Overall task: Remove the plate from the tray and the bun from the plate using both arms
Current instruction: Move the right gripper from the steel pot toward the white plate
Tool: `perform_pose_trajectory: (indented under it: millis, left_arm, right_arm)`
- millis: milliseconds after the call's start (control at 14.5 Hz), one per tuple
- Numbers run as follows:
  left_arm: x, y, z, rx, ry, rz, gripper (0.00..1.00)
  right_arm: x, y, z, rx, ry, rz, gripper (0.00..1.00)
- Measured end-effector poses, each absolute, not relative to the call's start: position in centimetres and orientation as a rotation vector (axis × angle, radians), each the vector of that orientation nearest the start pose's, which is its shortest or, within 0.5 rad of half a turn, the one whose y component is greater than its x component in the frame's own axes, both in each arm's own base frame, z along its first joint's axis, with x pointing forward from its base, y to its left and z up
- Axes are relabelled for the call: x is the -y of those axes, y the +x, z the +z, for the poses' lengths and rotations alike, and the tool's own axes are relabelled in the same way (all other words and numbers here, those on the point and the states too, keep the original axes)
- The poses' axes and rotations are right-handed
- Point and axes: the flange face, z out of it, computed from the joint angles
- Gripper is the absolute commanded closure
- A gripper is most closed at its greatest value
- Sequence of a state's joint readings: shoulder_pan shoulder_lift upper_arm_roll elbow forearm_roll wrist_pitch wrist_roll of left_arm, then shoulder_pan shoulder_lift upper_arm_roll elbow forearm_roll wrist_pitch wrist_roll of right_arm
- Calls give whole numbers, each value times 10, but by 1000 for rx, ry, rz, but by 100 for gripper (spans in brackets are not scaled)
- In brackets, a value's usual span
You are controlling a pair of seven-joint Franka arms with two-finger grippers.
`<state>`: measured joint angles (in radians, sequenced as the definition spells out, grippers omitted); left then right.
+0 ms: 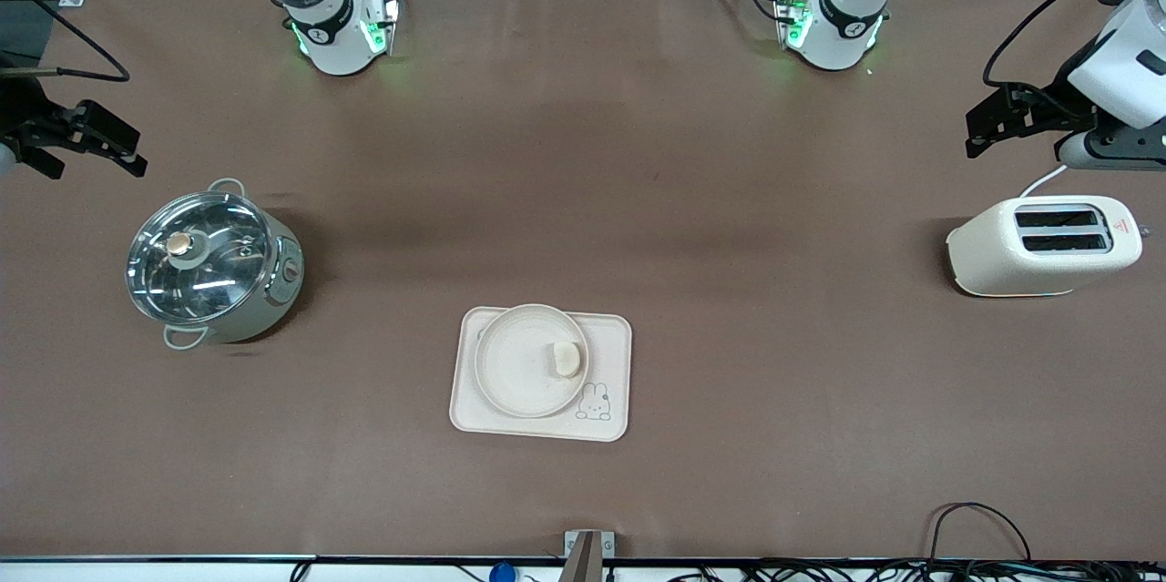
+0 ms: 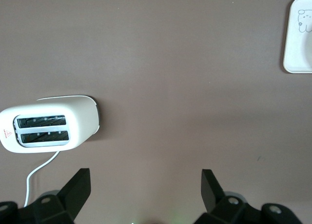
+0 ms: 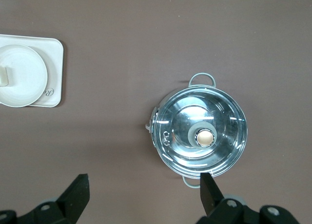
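Where it rests on plate [image 1: 524, 362], bun [image 1: 567, 358] pale, half-round.

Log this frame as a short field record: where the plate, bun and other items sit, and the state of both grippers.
plate: on the tray
bun: on the plate
pot: lid on, toward the right arm's end
toaster: toward the left arm's end
left gripper: open, empty, above the table near the toaster
right gripper: open, empty, near the pot

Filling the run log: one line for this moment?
plate: on tray | bun: on plate | left gripper: open, beside toaster | right gripper: open, beside pot
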<state>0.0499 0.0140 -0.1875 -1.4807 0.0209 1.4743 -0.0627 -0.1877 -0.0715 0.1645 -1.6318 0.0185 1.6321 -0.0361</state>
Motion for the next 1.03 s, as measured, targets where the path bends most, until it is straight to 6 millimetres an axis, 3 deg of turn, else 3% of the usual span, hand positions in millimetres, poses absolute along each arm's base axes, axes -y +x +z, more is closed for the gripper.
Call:
perform_pose_trajectory:
  millis: [413,619,757,894,1032]
  left_arm:
    - [71,544,659,-110,-3121,2,0]
    - [75,545,658,-121,-3121,3,0]
    - [78,546,656,-131,-3122,11,0]
    - [80,547,653,-136,-3122,18,0]
    - [80,548,652,-139,-3122,21,0]
  right_arm:
    - [7,539,639,21,-3135,-113,0]
    - [5,547,623,45,-3129,-66,0]
    - [-11,563,596,100,-3113,-14,0]
    - [-47,590,559,183,-3081,-33,0]
    - [-83,617,508,240,-3029,-45,0]
